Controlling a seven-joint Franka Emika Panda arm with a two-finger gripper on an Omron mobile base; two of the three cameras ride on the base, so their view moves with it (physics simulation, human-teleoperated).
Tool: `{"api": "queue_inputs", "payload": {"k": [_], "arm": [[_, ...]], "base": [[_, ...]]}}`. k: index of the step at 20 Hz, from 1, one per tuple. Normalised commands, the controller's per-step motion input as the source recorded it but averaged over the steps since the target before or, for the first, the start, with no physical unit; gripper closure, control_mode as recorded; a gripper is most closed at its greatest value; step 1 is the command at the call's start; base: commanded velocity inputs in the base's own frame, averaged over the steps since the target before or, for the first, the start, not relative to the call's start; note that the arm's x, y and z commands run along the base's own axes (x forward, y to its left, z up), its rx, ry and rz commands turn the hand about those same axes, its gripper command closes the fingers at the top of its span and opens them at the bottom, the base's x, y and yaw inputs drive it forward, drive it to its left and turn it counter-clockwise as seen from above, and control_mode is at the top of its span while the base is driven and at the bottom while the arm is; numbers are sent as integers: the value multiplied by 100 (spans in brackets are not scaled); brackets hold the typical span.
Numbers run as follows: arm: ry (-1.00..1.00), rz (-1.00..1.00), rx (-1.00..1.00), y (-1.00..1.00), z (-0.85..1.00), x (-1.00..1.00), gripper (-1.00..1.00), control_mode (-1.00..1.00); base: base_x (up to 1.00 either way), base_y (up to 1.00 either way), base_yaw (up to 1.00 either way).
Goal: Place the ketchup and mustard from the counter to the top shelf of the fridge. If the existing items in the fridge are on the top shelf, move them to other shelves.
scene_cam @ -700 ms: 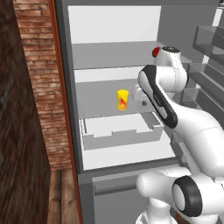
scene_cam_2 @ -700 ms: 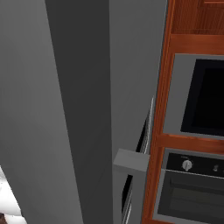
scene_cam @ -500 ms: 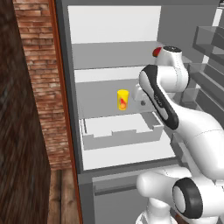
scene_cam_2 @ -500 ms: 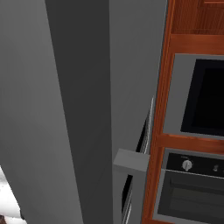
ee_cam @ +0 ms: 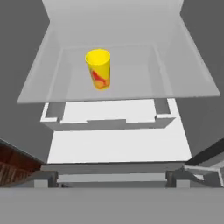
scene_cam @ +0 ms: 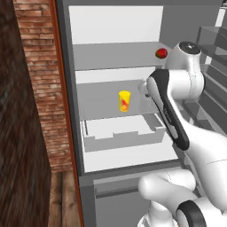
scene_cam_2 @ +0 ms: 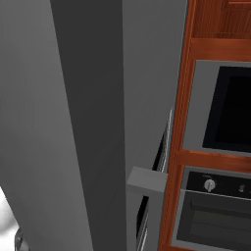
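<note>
A yellow cup with a red mark [scene_cam: 124, 101] [ee_cam: 98, 69] stands upright on the fridge's second shelf [scene_cam: 97, 108], the one below the uppermost shelf [scene_cam: 111, 55], which holds a small red item. My gripper [ee_cam: 112, 183] hangs in front of the open fridge, pulled back from the cup and looking down at it. It is open, with nothing between its widely spread fingertips [ee_cam: 46, 178]. In the left base view my white forearm covers the hand. The ketchup and the mustard are out of view.
A white drawer [scene_cam: 122, 133] sits under the cup's shelf. A brick wall [scene_cam: 35, 66] stands to the left of the fridge, and the fridge door with its racks [scene_cam: 213, 48] is on the right. The right base view faces the fridge's grey side [scene_cam_2: 88, 122] and a built-in oven [scene_cam_2: 220, 112].
My arm has edged slightly to the right. The cup and the views have stayed put.
</note>
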Motion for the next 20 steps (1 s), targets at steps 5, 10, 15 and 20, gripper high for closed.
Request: {"api": "queue_inputs", "payload": {"k": [5,10,15,20], "arm": [[-22,-19,0,-1,52,-3,-100,-100],[-15,-21,0,-14,46,1,-100,-100],[-9,-19,0,-37,35,18,-100,-100],[0,-20,0,-47,18,53,-100,-100]], "base": [[0,0,0],[0,0,0],[0,0,0],[0,0,0]]}}
